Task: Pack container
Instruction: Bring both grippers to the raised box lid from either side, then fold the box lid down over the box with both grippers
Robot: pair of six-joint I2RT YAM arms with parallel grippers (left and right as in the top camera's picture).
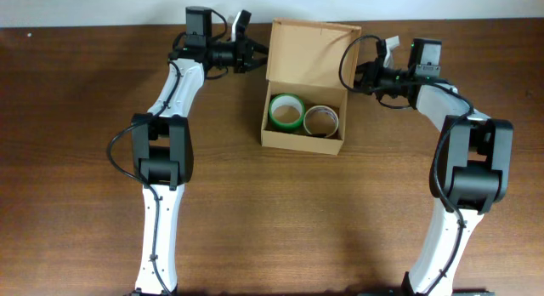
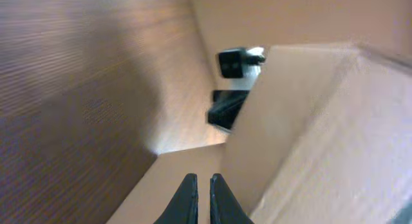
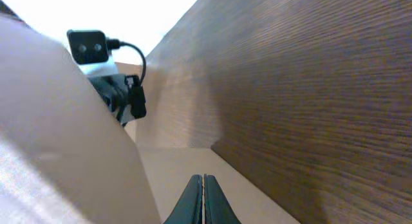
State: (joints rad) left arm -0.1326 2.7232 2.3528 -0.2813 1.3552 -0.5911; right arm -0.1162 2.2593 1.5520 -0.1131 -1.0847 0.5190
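The container (image 1: 302, 141) is a tan cardboard box, open, in the middle of the table, with its lid flap (image 1: 310, 54) standing up at the back. Inside lie a green tape roll (image 1: 286, 111) and a pale tape roll (image 1: 321, 119). My left gripper (image 1: 257, 54) is at the lid's left edge. In the left wrist view its fingers (image 2: 203, 182) are almost closed over a narrow cardboard flap (image 2: 174, 179), beside the box wall (image 2: 309, 121). My right gripper (image 1: 355, 77) is at the box's right side. Its fingers (image 3: 203, 180) are shut over a cardboard strip (image 3: 187, 163).
The box stands on a dark wooden table (image 1: 85, 117). Both arms reach in from the front, one on each side of the box. The opposite arm's wrist shows past the cardboard in the left wrist view (image 2: 235, 63) and in the right wrist view (image 3: 106, 69).
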